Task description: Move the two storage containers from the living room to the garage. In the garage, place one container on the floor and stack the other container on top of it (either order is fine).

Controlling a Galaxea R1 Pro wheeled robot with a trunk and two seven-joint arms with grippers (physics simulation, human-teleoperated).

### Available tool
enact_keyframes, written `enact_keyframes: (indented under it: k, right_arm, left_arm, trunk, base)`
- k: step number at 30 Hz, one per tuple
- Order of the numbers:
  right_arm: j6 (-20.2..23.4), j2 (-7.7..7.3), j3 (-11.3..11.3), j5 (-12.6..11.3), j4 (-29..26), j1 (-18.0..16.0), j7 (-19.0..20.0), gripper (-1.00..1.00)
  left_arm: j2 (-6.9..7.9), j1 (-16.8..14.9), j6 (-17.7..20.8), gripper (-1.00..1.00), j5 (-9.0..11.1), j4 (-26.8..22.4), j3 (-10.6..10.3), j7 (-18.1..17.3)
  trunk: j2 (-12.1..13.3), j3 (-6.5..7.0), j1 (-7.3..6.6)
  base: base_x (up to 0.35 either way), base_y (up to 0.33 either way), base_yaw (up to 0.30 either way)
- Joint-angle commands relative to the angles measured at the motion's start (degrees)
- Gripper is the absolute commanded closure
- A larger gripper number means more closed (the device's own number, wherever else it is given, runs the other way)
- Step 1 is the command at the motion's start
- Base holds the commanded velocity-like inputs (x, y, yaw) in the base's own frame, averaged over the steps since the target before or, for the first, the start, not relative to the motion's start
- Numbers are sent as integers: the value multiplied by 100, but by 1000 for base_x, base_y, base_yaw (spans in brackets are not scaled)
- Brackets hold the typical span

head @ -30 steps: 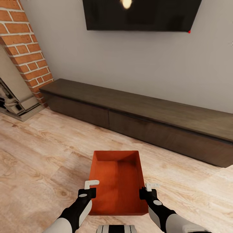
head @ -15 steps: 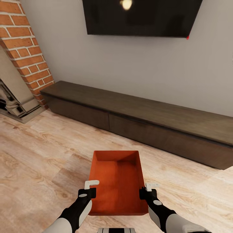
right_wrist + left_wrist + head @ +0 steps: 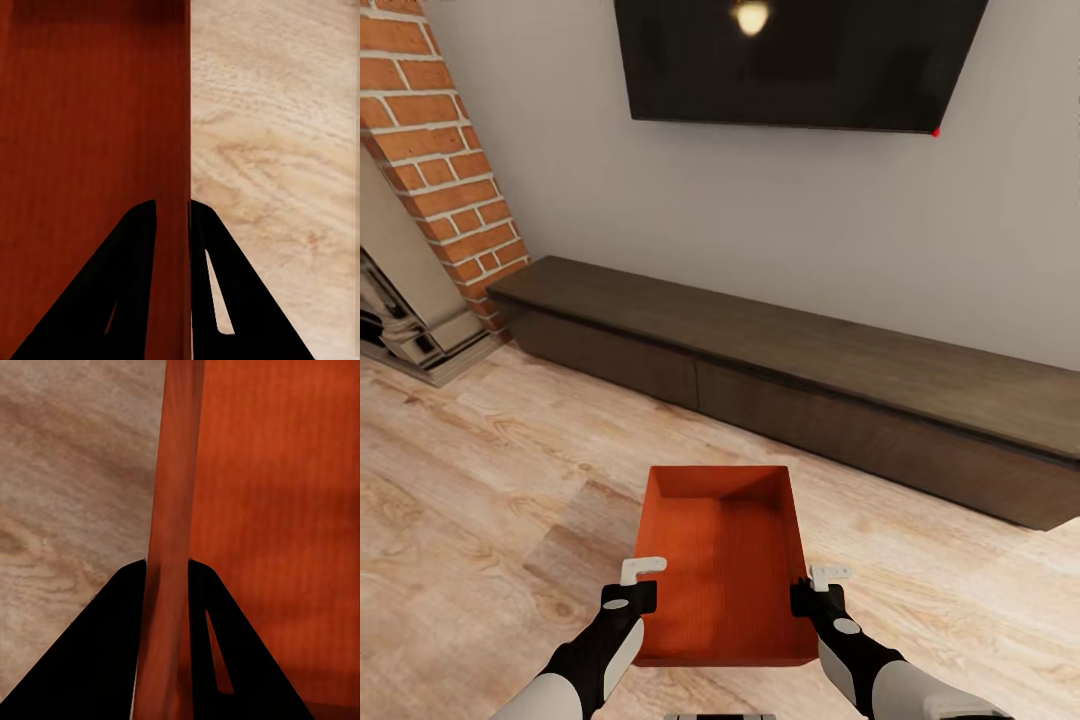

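One bin (image 3: 725, 565) is being gripped by its side walls, left gripper (image 3: 635, 585) and right gripper (image 3: 815, 590) clamped, at 6 o'clock over living-room planks (image 3: 470, 500); garage trip and stacking are being left undone.

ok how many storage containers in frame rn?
1. One orange storage container in the head view, held over the wood floor between the left end effector and right end effector, each clamped on a side wall. The second isn't visible here.
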Motion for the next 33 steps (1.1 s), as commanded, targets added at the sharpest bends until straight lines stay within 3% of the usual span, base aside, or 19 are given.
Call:
enact_keyframes:
  k: [1, 33]
  right_arm:
    - [-21, -1, 100, -25, 15, -2, -2, 100]
    - [-25, -1, 99, -24, 15, -2, 6, 100]
  left_arm:
    - [10, -3, 32, 100, 33, -18, -56, 60]
    - [32, -3, 15, 100, 33, -19, -48, 59]
  trunk:
    - [40, 15, -23]
    - [1323, 589, -726]
  base:
    - [0, 0, 0]
    - [0, 0, 0]
